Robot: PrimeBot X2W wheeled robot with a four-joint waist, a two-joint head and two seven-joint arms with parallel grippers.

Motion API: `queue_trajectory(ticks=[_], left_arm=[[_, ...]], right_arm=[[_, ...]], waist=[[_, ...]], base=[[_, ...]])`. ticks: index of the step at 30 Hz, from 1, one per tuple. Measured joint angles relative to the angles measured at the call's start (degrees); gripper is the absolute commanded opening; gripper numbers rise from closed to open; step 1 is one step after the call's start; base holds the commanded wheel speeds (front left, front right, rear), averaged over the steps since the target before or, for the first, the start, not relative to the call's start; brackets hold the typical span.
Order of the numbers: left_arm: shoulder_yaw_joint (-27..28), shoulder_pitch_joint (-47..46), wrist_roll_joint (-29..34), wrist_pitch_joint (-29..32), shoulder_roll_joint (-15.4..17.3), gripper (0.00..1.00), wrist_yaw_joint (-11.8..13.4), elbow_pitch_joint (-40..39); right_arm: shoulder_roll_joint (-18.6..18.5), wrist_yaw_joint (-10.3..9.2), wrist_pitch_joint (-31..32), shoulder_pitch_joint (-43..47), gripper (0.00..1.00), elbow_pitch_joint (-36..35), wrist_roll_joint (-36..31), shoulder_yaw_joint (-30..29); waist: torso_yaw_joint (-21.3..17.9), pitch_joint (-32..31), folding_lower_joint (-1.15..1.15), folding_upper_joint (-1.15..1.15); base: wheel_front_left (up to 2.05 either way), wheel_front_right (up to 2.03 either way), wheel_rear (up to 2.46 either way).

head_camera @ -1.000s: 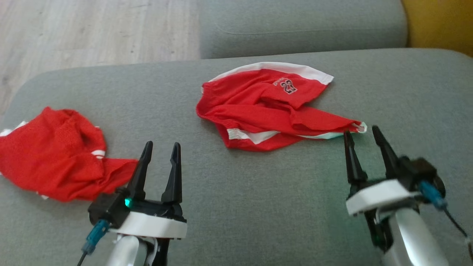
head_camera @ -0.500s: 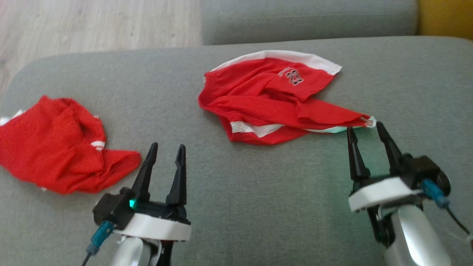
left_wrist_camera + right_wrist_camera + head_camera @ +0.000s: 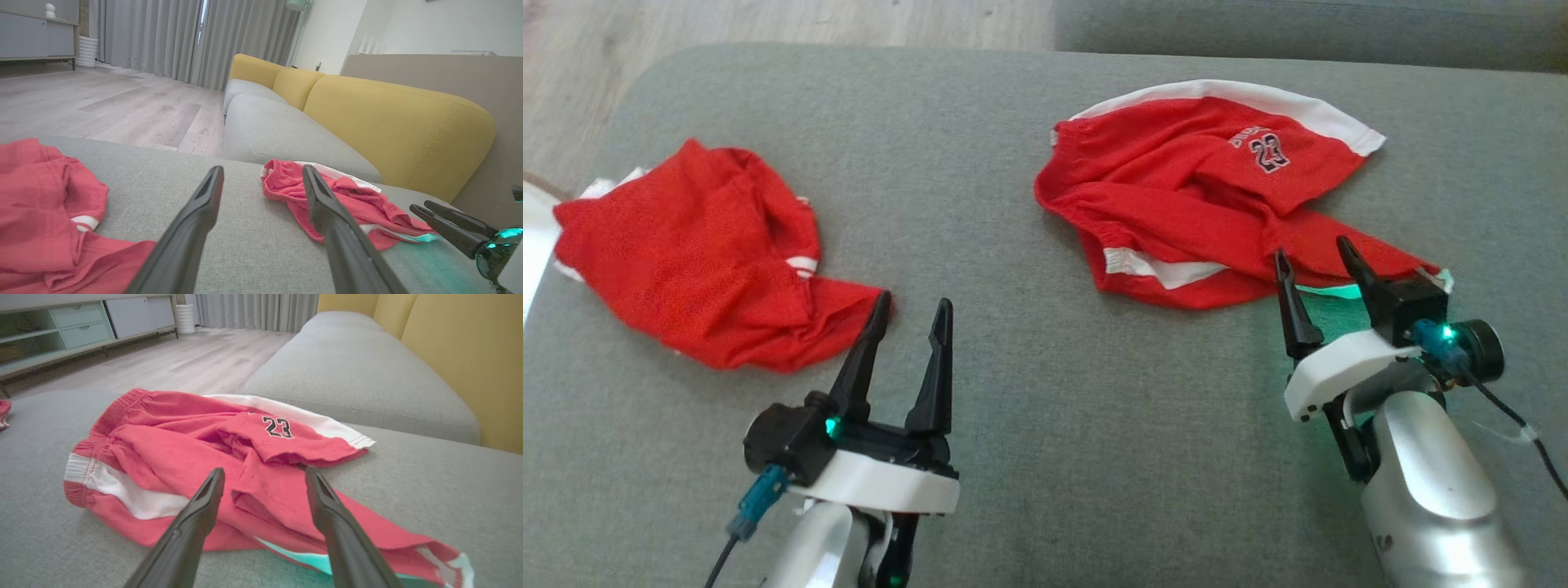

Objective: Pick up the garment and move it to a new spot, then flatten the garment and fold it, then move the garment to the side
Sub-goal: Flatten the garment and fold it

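We cannot make out how the layers of the red shorts are stacked: the cloth is crumpled, folds cover each other, and the narrow end of the trailing leg is hidden behind the right arm's housing at the right of the head view, where a green glow tints the pale trim. The shorts lie in the upper right of that frame on the grey seat cushion, their long axis running from the ribbed waistband at the left, down and right to that thin leg end. The other leg, bearing the number 23, points to the upper right and ends in a white hem. The right jaws stand wide and hold nothing, one tip on each side of a fold in the trailing leg; we cannot tell whether they touch the cloth. The left jaws are also wide and empty at the lower left, one tip just beside a second red garment, which the left wrist view cuts off at its left and bottom edges. Bare cushion lies between the two garments and across the lower middle of the frame. The cushion's rounded edge curves along the upper left, with wooden floor beyond it, another grey cushion along the top right, and a yellow backrest past that.
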Motion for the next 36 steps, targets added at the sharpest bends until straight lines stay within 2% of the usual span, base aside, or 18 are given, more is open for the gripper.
queue_trajectory(ticks=[12, 13, 14, 15, 23, 28, 36], left_arm=[[-0.45, -0.02, 0.00, 0.00, -0.01, 1.00, 0.01, 0.05], [-0.46, -0.02, 0.00, 0.00, -0.01, 1.00, 0.01, 0.05], [-0.46, -0.02, 0.00, 0.00, -0.01, 1.00, 0.00, 0.05], [-0.48, -0.03, 0.00, 0.00, -0.01, 1.00, 0.00, 0.05], [-0.62, -0.81, -0.02, 0.00, -0.02, 1.00, 0.00, 0.09], [-0.60, -1.21, -0.57, 0.00, -0.04, 1.00, 0.00, 0.11], [-1.57, -1.45, -1.21, 0.00, -0.08, 1.00, 0.00, 0.10]], right_arm=[[-0.02, 0.00, -1.56, -3.67, 1.00, 8.12, -2.30, -2.55], [-0.02, 0.00, -1.78, -4.02, 0.85, 8.64, -2.32, -2.70], [-0.02, 0.00, -1.79, -4.44, 0.16, 9.14, -2.32, -2.86], [-0.02, 0.00, -1.82, -4.86, 0.00, 9.51, -2.33, -3.04], [-0.05, 0.00, -2.34, -7.93, 0.00, 10.83, -3.66, -5.63], [-0.22, 0.00, -2.01, -11.04, 0.00, 10.45, -2.96, -9.67], [-6.78, 0.00, 4.17, -18.62, 0.00, 12.57, -2.48, -11.72]], waist=[[1.84, 1.16, 0.00, 0.00], [1.90, 1.27, 0.00, 0.00], [1.93, 1.40, -0.01, 0.00], [1.97, 1.55, 0.00, 0.00], [2.45, 2.18, -0.01, 0.00], [2.87, 2.14, -0.01, 0.00], [4.48, 3.61, 0.00, 0.00]], base=[[0.00, 0.00, 0.00], [0.00, 0.00, 0.00], [0.00, 0.00, 0.00], [0.00, 0.00, 0.00], [0.00, 0.00, 0.00], [0.00, 0.00, 0.00], [0.00, 0.00, 0.00]])
